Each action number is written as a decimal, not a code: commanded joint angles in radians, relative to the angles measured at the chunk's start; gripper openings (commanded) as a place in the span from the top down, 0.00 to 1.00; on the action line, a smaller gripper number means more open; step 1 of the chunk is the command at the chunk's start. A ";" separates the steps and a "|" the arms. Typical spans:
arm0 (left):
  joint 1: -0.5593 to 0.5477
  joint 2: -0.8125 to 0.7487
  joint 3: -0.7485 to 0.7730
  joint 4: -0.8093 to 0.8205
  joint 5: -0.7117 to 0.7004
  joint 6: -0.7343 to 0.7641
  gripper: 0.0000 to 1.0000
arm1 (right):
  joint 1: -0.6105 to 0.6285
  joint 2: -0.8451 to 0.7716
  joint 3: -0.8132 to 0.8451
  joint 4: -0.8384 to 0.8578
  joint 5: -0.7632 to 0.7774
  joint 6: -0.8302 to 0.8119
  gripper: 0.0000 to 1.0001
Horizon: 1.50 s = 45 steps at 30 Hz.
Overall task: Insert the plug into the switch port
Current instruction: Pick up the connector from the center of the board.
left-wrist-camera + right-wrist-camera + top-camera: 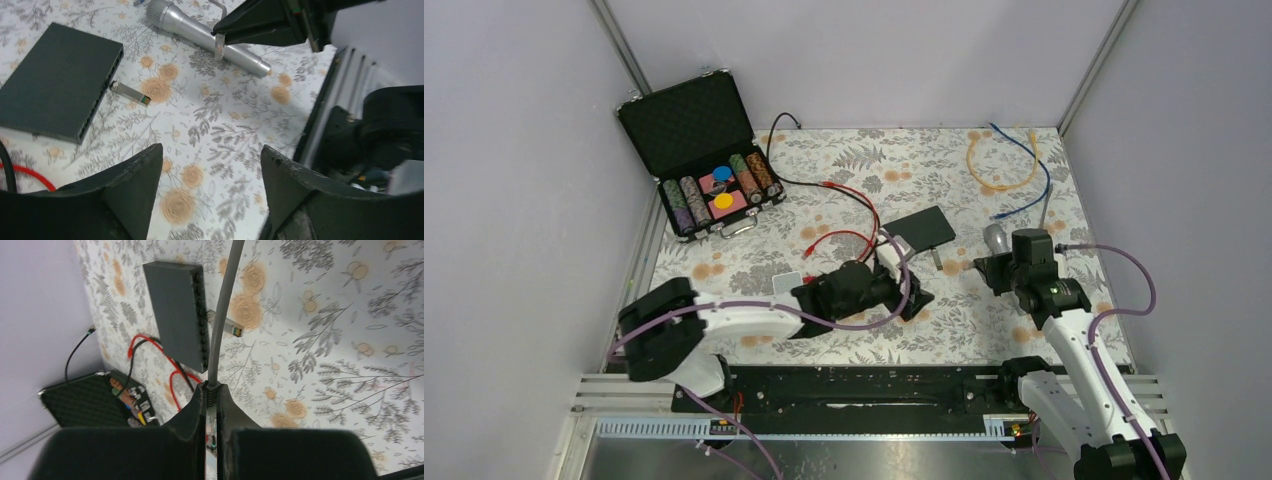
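both arms share one build: smooth white shells on the long links and matte black housings at the joints. the left arm (734, 318) has a bulky black shoulder block (656, 342) and a black wrist section. the right arm (1076, 348) shows the same white link between black motor housings. a left purple cable (864, 322) runs along the left arm, and a right purple cable (1152, 293) loops off the other. the left pincer (211, 152) has thick, wedge-shaped black fingers (132, 177) with scuffed, greyish edges. the right pincer (210, 389) has equally dark, blunt fingers tapering to narrow tips.
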 commanded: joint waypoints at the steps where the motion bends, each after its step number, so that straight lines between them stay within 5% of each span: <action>1: -0.015 0.134 0.093 0.234 -0.051 0.173 0.34 | 0.008 -0.024 -0.009 0.064 -0.069 0.070 1.00; 5: -0.017 0.223 0.159 0.272 0.005 0.193 0.36 | 0.008 -0.023 -0.049 0.112 -0.177 0.105 1.00; 14: -0.018 0.321 0.237 0.286 0.067 0.228 0.36 | 0.008 -0.057 -0.109 0.127 -0.201 0.119 1.00; 34: -0.017 0.435 0.291 0.283 0.090 0.190 0.56 | 0.008 -0.090 -0.140 0.129 -0.196 0.097 1.00; 45: -0.001 0.435 0.302 0.281 0.139 0.163 0.99 | 0.008 -0.115 -0.131 0.093 -0.193 0.055 1.00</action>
